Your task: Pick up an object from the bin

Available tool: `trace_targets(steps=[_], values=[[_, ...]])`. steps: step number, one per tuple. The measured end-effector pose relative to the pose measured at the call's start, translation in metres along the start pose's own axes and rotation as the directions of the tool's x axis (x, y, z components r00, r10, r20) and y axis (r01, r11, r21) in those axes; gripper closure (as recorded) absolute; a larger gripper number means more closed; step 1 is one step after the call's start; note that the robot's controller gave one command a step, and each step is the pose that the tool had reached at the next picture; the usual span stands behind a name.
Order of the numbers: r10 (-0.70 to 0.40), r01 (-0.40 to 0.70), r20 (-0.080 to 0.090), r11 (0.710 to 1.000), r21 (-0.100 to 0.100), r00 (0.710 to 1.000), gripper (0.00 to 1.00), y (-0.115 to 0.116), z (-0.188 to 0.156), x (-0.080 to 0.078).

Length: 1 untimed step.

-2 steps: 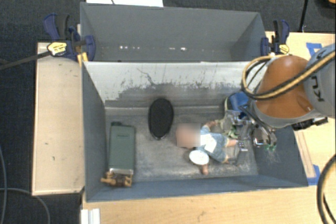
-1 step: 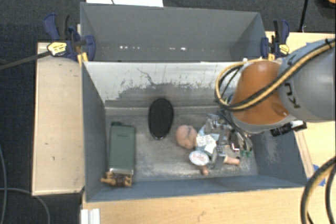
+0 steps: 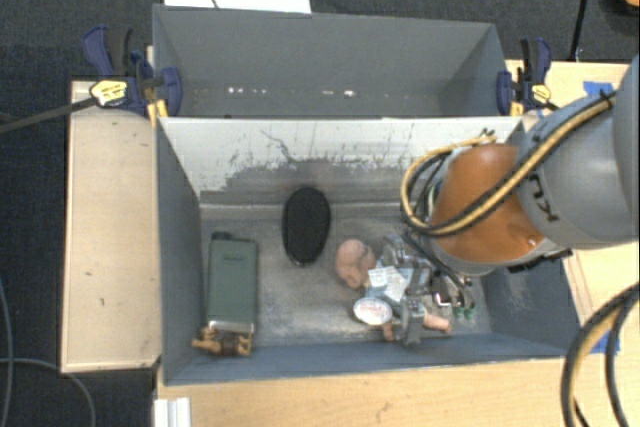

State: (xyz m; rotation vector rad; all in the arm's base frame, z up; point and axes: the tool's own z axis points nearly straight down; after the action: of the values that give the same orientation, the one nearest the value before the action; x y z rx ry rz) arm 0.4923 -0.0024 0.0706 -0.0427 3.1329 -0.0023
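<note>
My gripper (image 3: 405, 300) is low in the bin's front right part, under the orange wrist cover. A small white round thing (image 3: 371, 312) lies right at its left side, touching or partly under it. A flesh-pink lumpy toy (image 3: 351, 262) sits just left of the gripper, close to it. A small pink piece (image 3: 436, 322) and a tiny green bit (image 3: 463, 315) lie on the gripper's right near the front wall. Whether anything is held is hidden by the gripper's own metal parts.
A black oval object (image 3: 305, 225) lies near the bin's middle by the back slope. A grey-green flat box (image 3: 232, 283) lies lengthwise at the left, with small brown pieces (image 3: 222, 345) at its front end. The arm covers the bin's right side.
</note>
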Motion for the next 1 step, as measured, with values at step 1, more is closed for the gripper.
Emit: trace_targets(steps=[1], values=[[0.1, -0.1, 0.01, 0.995, -0.005, 0.995, 1.0, 0.0, -0.0033, 0.006]])
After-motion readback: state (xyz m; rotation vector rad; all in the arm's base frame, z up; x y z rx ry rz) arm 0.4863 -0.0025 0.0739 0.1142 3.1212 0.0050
